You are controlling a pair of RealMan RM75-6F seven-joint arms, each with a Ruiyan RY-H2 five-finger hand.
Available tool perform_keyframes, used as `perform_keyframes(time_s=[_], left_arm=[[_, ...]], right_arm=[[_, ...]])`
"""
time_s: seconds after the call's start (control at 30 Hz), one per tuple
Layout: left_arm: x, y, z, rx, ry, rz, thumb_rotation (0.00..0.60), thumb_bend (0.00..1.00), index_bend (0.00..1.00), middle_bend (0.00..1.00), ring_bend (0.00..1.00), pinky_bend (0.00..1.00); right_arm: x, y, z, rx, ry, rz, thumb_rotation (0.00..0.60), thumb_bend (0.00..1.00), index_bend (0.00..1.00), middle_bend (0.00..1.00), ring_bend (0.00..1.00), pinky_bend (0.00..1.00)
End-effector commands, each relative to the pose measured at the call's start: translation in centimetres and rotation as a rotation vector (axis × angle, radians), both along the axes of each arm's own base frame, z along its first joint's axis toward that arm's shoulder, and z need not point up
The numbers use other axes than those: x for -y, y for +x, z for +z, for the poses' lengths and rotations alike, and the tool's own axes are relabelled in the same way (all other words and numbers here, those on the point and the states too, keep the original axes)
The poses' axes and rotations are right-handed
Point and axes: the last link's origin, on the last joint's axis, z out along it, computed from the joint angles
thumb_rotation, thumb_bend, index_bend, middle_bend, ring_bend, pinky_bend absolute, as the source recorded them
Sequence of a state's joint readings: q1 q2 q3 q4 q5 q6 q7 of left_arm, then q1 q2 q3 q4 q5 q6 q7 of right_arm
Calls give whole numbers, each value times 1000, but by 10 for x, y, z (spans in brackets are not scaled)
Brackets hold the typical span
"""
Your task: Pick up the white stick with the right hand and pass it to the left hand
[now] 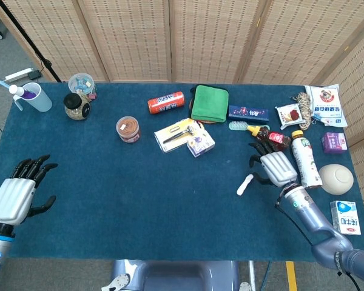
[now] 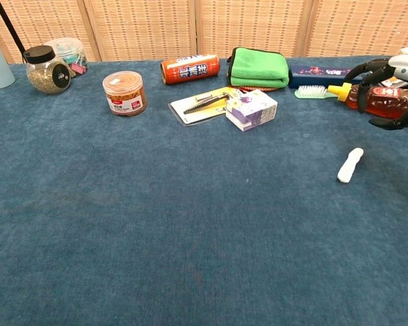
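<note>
White stick (image 1: pixel 245 184) flat on cloth, spread right robot hand (image 1: pixel 274 168) beside, syrup bottle (image 1: pixel 270 136) behind

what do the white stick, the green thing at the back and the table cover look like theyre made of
White stick: probably matte plastic or chalky material; smooth, no shine, gently bumpy outline.
Green cloth: soft plush fabric, likely microfibre; folded with rounded edges and dark trim.
Table cover: dark blue short-pile felt or carpet; fuzzy, mottled, no glare.
</note>
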State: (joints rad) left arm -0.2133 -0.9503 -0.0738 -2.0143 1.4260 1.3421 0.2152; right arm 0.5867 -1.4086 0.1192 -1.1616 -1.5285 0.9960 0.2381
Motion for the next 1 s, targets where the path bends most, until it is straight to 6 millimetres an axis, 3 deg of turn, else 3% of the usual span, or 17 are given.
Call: perform_keyframes(time_s=[0.03,1.0], left_arm=[[0,-1,0,-1,-1,3,600,267,210,98,106,81],[5,3,1,-10,-3,7,600,267,212,57,84,81]], right_arm=[[2,-2,-9,-34,22,18,600,401,465,121,0,0],[11,-27,-40,-172,101,55,600,398,476,131,0,0]])
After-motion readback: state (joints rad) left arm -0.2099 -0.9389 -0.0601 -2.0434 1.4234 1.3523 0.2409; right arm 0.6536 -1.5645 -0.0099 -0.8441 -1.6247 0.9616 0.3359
